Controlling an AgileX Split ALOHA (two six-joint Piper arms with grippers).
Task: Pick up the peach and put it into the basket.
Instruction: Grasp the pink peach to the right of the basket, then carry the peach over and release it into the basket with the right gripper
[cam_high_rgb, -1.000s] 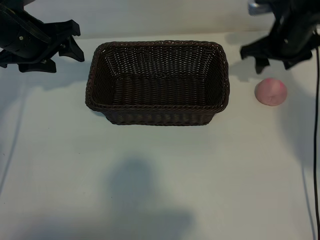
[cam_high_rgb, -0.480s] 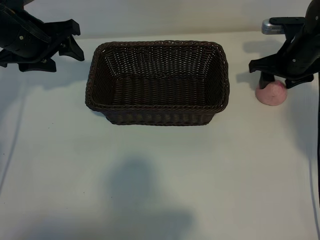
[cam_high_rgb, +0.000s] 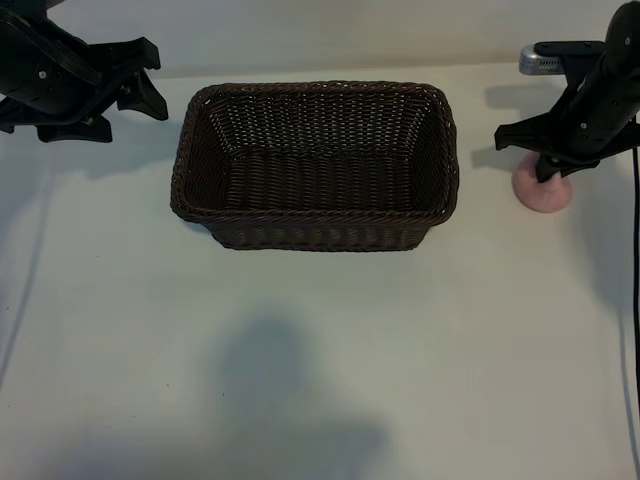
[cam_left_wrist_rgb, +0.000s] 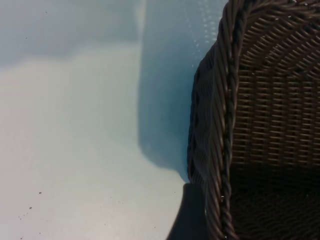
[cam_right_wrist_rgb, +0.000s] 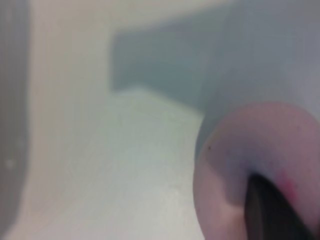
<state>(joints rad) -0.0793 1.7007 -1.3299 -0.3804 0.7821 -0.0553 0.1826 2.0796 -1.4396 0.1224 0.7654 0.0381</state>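
A: Where does the peach (cam_high_rgb: 543, 192) sit relative to the working arm?

B: At the right edge of the exterior view, on the counter (cam_high_rgb: 320, 340), directly under the right gripper (cam_high_rgb: 548, 168). The gripper points down onto its top, and in the wrist view one dark finger (cam_right_wrist_rgb: 270, 210) presses against the pink skin. It looks pinched on the fruit, though how firm the hold is I cannot tell.

A: And the basket (cam_high_rgb: 190, 160)?

B: Centre of the frame, to the peach's left and apart from it, with its long axis running left to right. I judge the carry goes up and leftward over its braided rim.

A: The other arm?

B: The left gripper (cam_high_rgb: 140, 85) is parked at the upper left, spread wide, beside the basket's far end. The counter around is pale and bare.
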